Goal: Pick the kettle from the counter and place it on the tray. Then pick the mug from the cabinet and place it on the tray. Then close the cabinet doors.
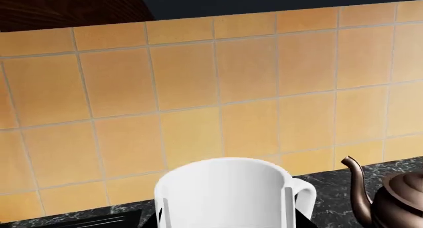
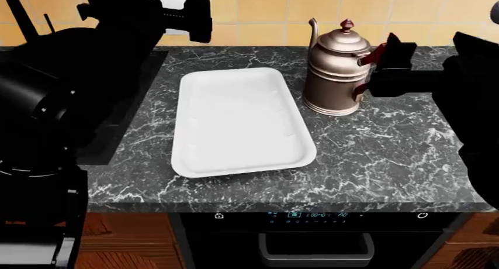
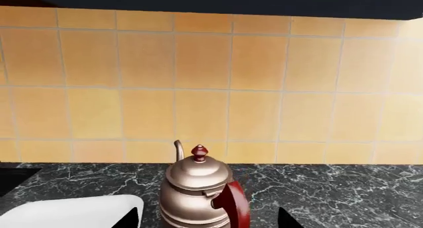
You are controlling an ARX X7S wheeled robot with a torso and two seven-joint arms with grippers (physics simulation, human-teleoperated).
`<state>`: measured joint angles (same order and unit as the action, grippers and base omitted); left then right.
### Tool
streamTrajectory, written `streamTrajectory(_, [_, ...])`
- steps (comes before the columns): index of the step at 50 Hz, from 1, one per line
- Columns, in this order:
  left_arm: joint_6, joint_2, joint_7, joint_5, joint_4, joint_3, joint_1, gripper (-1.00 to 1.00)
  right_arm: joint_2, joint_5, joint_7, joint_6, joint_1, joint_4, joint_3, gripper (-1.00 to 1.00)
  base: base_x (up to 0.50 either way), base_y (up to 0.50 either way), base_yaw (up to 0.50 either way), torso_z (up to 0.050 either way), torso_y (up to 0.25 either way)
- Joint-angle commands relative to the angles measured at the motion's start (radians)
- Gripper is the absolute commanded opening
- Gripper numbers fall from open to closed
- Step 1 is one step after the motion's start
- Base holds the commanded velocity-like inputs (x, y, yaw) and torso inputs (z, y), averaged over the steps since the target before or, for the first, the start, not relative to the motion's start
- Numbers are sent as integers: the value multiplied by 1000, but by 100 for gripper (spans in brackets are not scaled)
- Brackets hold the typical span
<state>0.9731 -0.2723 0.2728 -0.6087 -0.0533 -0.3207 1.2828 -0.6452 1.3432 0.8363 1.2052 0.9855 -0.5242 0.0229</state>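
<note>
Orange tiled wall (image 3: 264, 89) at the back, black marbled bench (image 2: 390, 158) in front of it, and a white tray (image 2: 238, 126) lying flat in the middle of the bench with nothing on it. The left claw (image 2: 183, 14) is up high against the tiles, and the white mug (image 1: 228, 193) sits right between its fingers, so it is closed on the mug, held well above the bench, up and back from the tray's far left corner. The right claw (image 2: 382, 67) is open, just short of the kettle (image 2: 337, 70), which stands upright on the bench just beside the tray's right edge. The claw is level with the red handle (image 3: 231, 203), with a dark finger tip showing on either side of the kettle in the right wrist view; it has not squeezed shut on the handle. The thin spout (image 1: 357, 181) points away from that claw, to the left.
</note>
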Motion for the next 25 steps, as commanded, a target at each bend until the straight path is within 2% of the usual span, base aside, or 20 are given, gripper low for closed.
streamTrajectory(1, [34,-33,12,-19,34,15,36,-100,-35,136,60,77,144,32,4,100,500,0,0,0,0])
streamTrajectory(25, [11,-40,11,-16,15,9,19,-100,-47,109,38,49,114,19,-7,100,500,0,0,0,2])
